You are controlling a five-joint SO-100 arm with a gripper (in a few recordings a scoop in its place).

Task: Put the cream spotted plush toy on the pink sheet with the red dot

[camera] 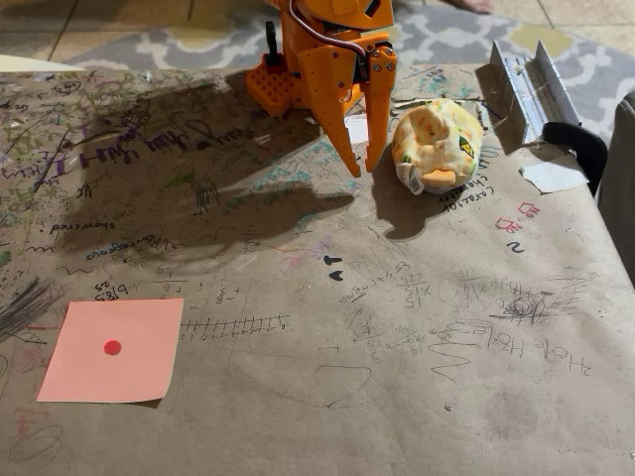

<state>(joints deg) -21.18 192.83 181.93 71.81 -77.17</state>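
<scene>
Orange claw [361, 171] open just left of plush toy [438, 145].

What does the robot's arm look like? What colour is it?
The arm is bright orange plastic all over. Its gripper has two long pointed fingers, like a beak. A grey cable loops along its upper part, and its orange base carries a black post at the left.
</scene>
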